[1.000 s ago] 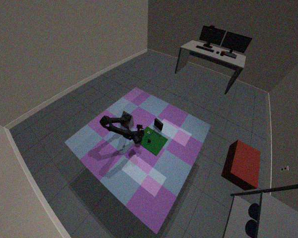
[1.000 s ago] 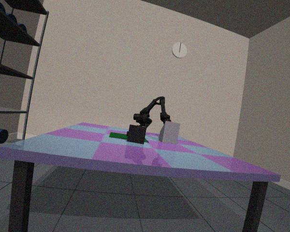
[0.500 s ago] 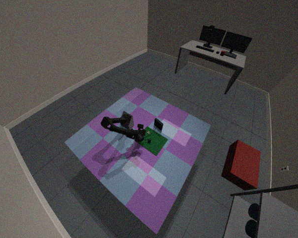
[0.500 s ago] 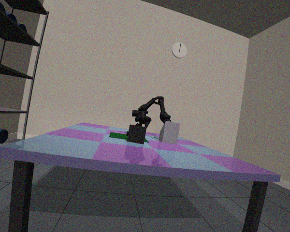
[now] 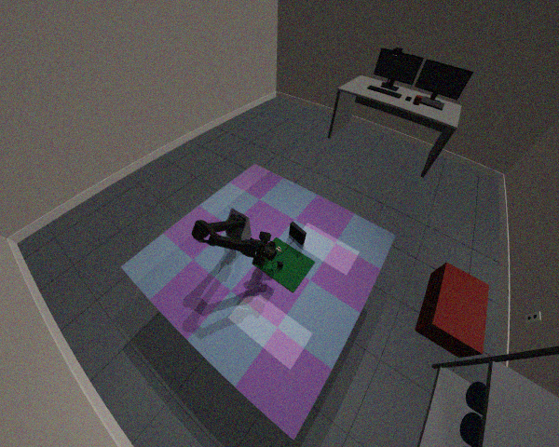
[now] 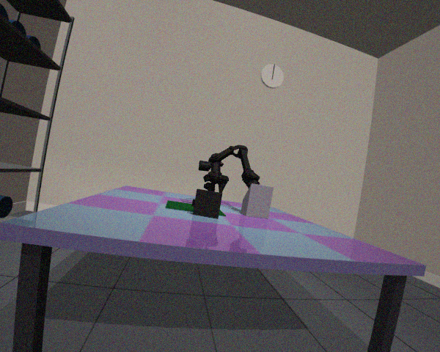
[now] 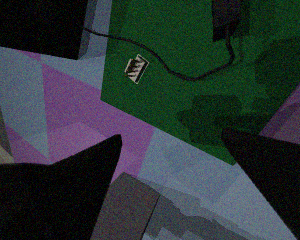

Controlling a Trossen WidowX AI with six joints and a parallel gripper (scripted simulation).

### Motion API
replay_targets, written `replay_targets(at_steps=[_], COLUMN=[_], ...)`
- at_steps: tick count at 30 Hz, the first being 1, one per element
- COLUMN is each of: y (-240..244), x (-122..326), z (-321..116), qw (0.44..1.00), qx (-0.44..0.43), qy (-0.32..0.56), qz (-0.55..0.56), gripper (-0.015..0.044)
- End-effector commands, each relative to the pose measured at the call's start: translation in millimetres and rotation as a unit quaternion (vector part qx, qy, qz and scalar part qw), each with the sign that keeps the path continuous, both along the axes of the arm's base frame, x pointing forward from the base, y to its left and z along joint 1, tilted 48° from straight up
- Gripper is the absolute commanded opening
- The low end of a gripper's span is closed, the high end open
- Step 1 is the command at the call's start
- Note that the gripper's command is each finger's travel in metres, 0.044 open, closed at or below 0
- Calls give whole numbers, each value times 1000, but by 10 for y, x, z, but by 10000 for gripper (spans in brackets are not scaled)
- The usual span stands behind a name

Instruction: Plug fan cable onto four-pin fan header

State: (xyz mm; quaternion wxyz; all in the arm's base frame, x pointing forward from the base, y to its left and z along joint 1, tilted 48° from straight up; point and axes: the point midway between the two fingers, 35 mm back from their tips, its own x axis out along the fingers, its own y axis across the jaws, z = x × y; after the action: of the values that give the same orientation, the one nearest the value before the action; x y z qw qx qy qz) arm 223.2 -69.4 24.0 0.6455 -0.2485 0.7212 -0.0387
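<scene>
The green board (image 5: 294, 274) (image 6: 177, 205) (image 7: 162, 27) lies flat on the checkered table. The pale four-pin header (image 5: 278, 249) (image 7: 136, 69) is near one board corner and has nothing on it. The dark plug (image 5: 279, 264) (image 7: 225, 19) is over the board, away from the header; I cannot tell whether it touches the board. Its black cable (image 7: 189, 78) curves past the header to the black fan block (image 5: 297, 234) (image 6: 207, 203) (image 7: 35, 25) beside the board. My gripper (image 6: 215, 188) (image 7: 170, 136) is open and empty above the board's edge, with header and plug beyond its fingertips in the wrist view.
The checkered table (image 5: 217, 356) (image 6: 110, 223) bears everything. A grey box (image 5: 241, 224) (image 6: 259, 200) (image 7: 127, 205) stands by the arm's base. The fan block stands upright close to the header's side of the board. A desk with monitors, a red box and a shelf are farther off.
</scene>
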Motion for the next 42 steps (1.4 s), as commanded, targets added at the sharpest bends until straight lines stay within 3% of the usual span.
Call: replay_targets(at_steps=[1, 22, 29, 42], y=[19, 173, 158, 797], x=[48, 242, 216, 1131], z=[92, 534, 485, 503], qw=[999, 979, 982, 977], qx=[-38, -201, -187, -202], qy=[2, -28, -19, 6], qz=[-3, 13, 12, 67], gripper=[440, 440, 440, 440])
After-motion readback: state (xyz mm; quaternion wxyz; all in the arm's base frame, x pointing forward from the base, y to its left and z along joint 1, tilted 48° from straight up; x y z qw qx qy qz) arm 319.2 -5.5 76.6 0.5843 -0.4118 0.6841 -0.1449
